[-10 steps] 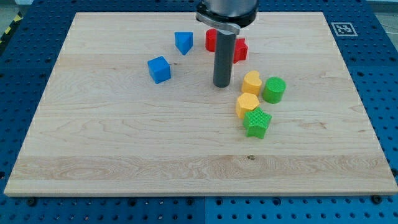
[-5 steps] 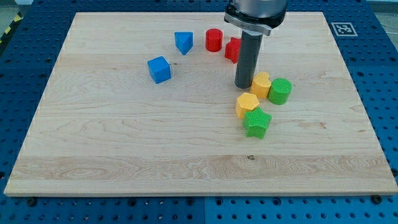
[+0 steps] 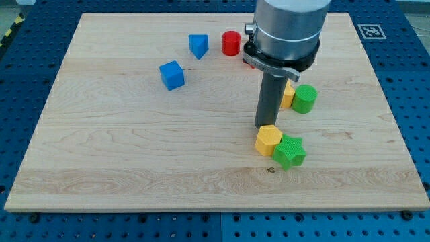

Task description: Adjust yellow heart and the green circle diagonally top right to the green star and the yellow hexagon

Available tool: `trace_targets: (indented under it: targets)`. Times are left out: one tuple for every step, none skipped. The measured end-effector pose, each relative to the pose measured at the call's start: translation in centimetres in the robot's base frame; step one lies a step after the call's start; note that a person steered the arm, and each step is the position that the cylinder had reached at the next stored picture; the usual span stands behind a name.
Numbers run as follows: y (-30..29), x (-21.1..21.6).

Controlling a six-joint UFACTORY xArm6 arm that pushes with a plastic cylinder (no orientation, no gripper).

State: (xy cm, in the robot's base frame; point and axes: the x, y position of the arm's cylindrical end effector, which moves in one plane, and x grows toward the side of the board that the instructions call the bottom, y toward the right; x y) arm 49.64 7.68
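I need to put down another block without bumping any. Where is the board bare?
Bare: the view's left below the blue cube, and the bottom strip under the green star. Crowded: my tip at the yellow hexagon, below the yellow heart and green circle.

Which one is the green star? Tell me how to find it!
Look at the wooden board, on the view's right half, below the dark rod. My tip sits just above the yellow hexagon, and the green star touches that hexagon's lower right. It is pointy, unlike the round green circle higher up.
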Motion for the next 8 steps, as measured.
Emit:
trace_targets:
  targets:
    - [0.5, 0.0]
    - [2.6, -0.8]
    - [5.3, -0.9]
    - [6.1, -1.8]
    - [6.1, -3.0]
    - [5.9, -3.1]
    - [5.4, -3.1]
    - [5.0, -3.1]
